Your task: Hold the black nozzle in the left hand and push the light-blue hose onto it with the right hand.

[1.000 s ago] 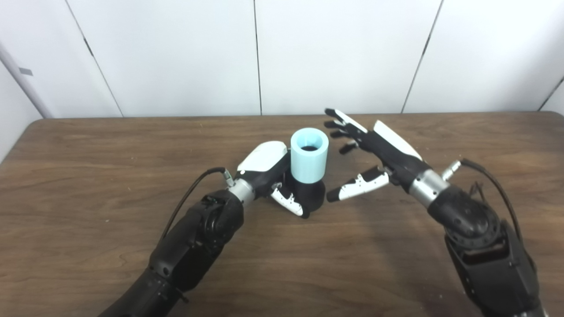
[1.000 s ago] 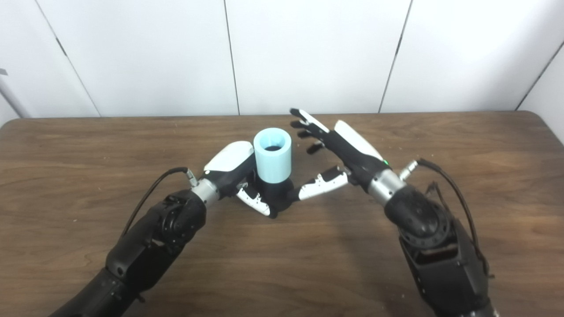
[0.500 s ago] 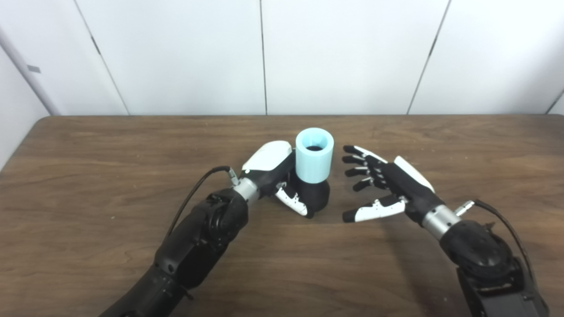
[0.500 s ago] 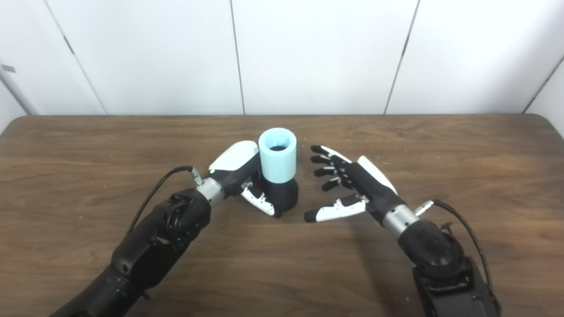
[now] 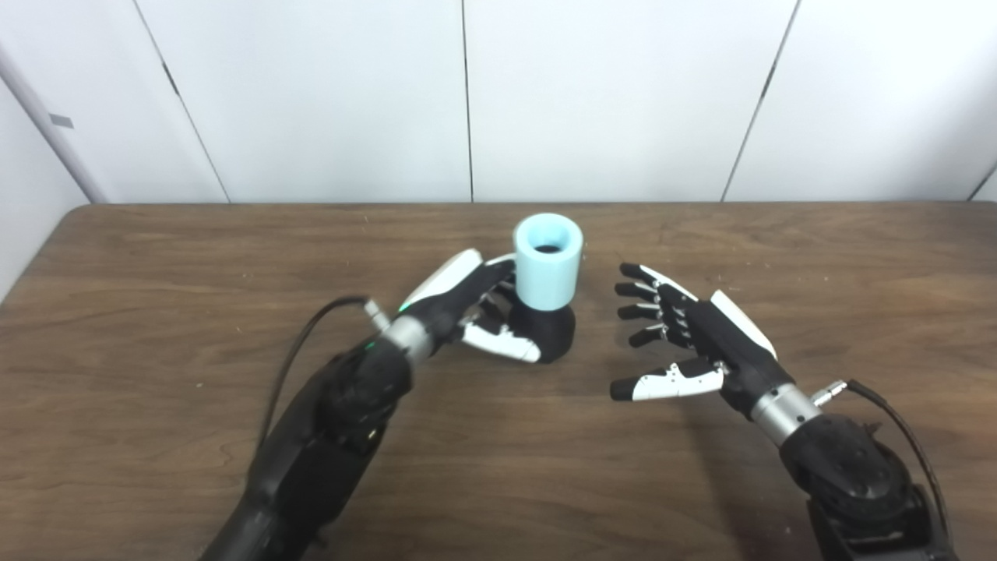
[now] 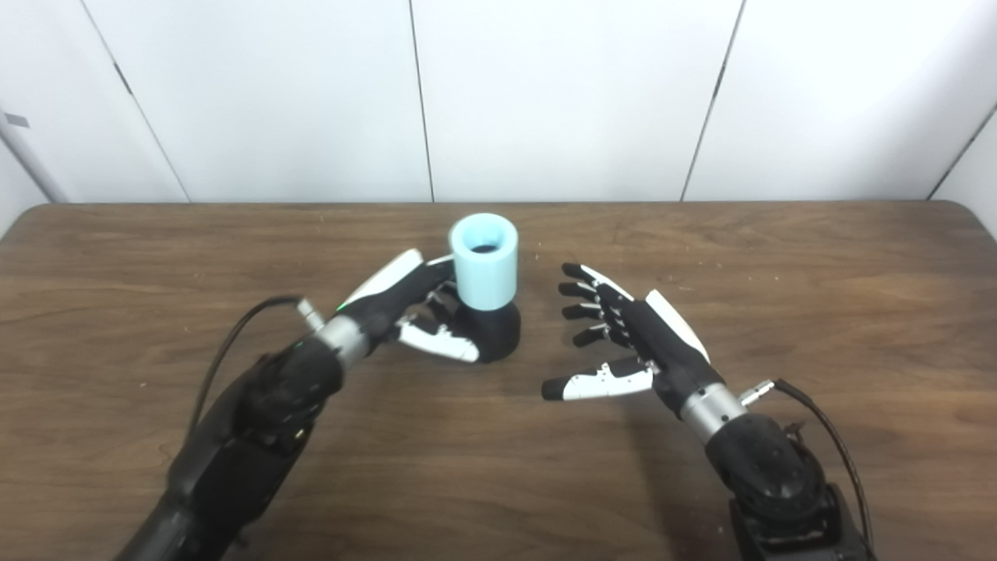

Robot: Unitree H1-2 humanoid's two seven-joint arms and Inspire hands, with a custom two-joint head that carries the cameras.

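Light-blue hose point(image 6: 484, 253) upright on black nozzle point(image 6: 491, 333), left hand point(image 6: 405, 312) seemingly loosening, right hand point(image 6: 631, 343) spread apart nearby

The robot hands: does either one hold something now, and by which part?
Left robot hand is letting go of the black nozzle at its base. Right robot hand is open, empty.
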